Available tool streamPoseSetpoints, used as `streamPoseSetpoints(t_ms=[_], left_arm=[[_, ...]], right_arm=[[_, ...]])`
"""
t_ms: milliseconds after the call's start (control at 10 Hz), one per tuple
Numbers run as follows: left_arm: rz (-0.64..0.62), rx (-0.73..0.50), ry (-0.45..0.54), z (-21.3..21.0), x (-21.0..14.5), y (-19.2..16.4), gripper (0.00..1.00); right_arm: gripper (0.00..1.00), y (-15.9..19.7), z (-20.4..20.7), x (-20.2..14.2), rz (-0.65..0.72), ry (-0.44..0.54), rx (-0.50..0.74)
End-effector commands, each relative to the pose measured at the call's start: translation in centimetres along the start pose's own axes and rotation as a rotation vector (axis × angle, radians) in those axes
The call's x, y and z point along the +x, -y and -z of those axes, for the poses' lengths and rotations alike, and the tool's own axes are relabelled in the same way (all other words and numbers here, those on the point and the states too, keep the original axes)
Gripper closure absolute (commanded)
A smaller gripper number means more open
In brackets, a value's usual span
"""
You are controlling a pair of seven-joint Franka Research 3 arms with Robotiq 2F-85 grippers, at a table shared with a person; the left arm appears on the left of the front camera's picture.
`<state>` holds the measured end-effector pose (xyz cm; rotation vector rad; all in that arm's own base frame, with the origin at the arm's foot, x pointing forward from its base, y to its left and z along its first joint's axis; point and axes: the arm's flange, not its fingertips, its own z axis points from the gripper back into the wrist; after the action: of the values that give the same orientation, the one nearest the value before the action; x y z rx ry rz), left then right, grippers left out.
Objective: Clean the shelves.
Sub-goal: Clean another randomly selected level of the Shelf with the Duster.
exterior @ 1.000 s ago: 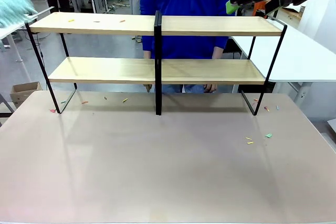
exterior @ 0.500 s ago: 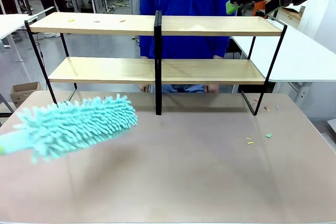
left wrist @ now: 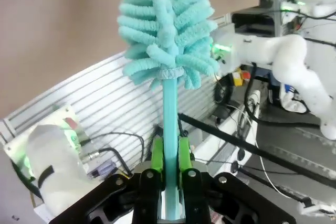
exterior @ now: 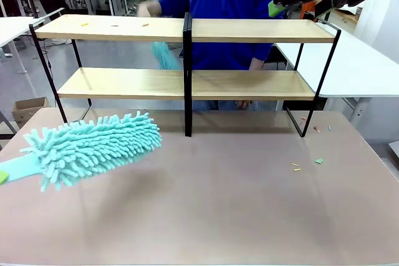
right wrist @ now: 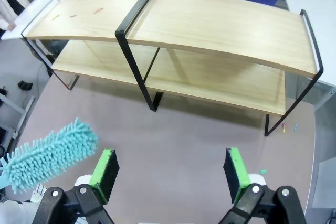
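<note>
The shelves (exterior: 124, 28) run long axis left to right along the counter's (exterior: 218, 204) far side. Left tool (left wrist: 170, 156) clamps a teal duster (exterior: 93, 144) by its handle; right tool (right wrist: 170, 174) gapes empty.

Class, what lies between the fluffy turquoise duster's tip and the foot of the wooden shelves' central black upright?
Nothing: the front view shows bare pinkish tabletop between the fluffy turquoise duster and the central black upright.
</note>
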<state>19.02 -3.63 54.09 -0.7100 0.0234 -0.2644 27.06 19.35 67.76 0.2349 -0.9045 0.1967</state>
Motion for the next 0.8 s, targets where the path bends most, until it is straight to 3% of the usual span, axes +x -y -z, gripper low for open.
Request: streamPoseSetpoints(t_ms=[0,200,400,600,700], left_arm=[[0.046,0.086,0.023,7.8,2.9,2.0,0.87],[0.07,0.192,0.073,13.2,6.0,4.2,0.87],[0.021,0.321,0.062,17.8,8.2,4.7,0.87],[-0.041,0.41,0.163,19.5,9.3,4.3,0.87],[-0.056,0.416,0.165,19.4,9.2,3.7,0.87]], right_arm=[[0.0,0.1,0.0,0.2,0.003,0.001,0.003],[0.0,0.1,0.0,0.2,0.003,0.001,0.003],[0.0,0.1,0.0,0.2,0.003,0.001,0.003],[0.0,0.1,0.0,0.2,0.003,0.001,0.003],[0.0,0.1,0.0,0.2,0.003,0.001,0.003]])
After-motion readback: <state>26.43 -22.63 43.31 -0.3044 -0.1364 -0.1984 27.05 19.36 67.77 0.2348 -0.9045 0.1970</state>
